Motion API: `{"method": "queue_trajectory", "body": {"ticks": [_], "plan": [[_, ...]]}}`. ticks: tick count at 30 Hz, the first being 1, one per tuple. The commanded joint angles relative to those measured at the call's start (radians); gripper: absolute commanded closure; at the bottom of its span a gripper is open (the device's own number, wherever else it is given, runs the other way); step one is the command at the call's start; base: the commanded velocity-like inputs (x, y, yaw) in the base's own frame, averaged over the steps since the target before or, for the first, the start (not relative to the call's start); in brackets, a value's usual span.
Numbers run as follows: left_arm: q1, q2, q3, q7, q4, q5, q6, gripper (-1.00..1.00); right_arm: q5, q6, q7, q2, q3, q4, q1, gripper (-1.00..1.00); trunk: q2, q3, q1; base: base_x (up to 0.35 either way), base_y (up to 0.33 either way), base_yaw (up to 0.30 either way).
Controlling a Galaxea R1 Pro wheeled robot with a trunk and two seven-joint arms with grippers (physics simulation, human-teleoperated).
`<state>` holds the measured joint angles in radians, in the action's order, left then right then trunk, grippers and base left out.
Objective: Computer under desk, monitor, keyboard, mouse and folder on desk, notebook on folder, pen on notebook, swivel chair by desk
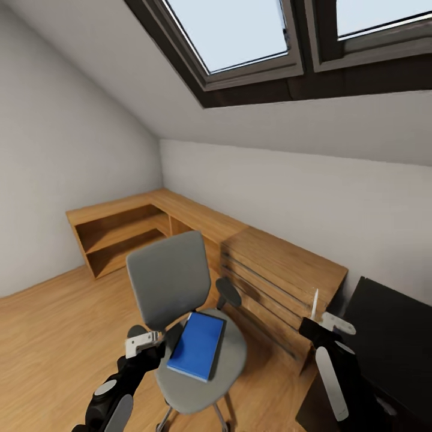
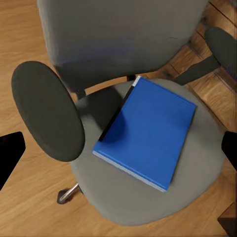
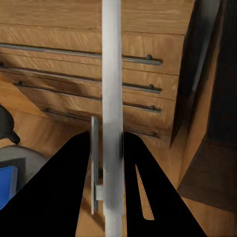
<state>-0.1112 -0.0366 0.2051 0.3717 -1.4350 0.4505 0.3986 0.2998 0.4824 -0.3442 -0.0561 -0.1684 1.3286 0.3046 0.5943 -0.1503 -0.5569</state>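
From my remote station, the head camera shows an attic room with a skylight window (image 1: pixel 246 36) set in the sloped ceiling and a wood floor (image 1: pixel 48 336). A long light-wood shelf unit (image 1: pixel 120 231) runs along the far wall into the corner; it continues into a light-wood chest (image 1: pixel 282 276) with bar handles. The black desk (image 1: pixel 390 336) stands just beside that chest, at the lower right of the head view. The swivel chair (image 1: pixel 174 294) stands on the floor in front of the chest, apart from the desk, its back toward the shelf unit. The folder (image 1: pixel 197 345) lies flat on the chair seat, slightly skewed. In the left wrist view I see a thin dark flat object (image 2: pixel 114 123) under the folder's long edge facing the left armrest; I cannot tell what it is. The left gripper (image 1: pixel 144 344) hangs over the near left side of the chair, just beside the left armrest (image 2: pixel 47 111); its fingers are spread wide and grip nothing. The right gripper (image 1: pixel 327 327) is closed on the pen (image 3: pixel 112 108), held upright between chest and desk.
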Motion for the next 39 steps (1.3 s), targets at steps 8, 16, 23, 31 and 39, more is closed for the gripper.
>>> {"method": "queue_trajectory", "body": {"ticks": [8, 16, 23, 31, 39], "plan": [[-0.001, -0.002, 0.003, 0.01, 0.014, 0.008, -0.001, -1.0, 0.049, 0.016, -0.007, 0.001, -0.039, 0.034, 0.001, 1.0, 0.002, -0.002, 0.0, 0.0, -0.134, -0.279], [-0.001, -0.002, 0.003, 0.01, 0.015, 0.008, -0.001, -1.0, 0.053, 0.022, -0.007, 0.001, -0.067, 0.036, 0.001, 1.0, 0.002, -0.002, 0.0, 0.0, -0.307, -0.291], [-0.001, -0.002, 0.003, 0.01, 0.015, 0.007, -0.001, -1.0, 0.05, 0.021, -0.006, 0.001, -0.067, 0.023, 0.001, 1.0, 0.002, -0.002, 0.0, 0.0, -0.31, -0.18], [-0.001, -0.002, 0.004, 0.01, 0.013, 0.008, -0.001, -1.0, 0.046, 0.015, 0.0, 0.001, -0.058, -0.054, 0.002, 1.0, 0.002, -0.002, 0.0, 0.0, -0.056, -0.011], [0.002, -0.002, 0.004, 0.01, 0.013, 0.007, -0.001, -1.0, 0.041, 0.01, 0.004, 0.01, -0.052, -0.111, 0.002, 1.0, 0.002, -0.002, 0.0, 0.068, -0.003, -0.001]]}}
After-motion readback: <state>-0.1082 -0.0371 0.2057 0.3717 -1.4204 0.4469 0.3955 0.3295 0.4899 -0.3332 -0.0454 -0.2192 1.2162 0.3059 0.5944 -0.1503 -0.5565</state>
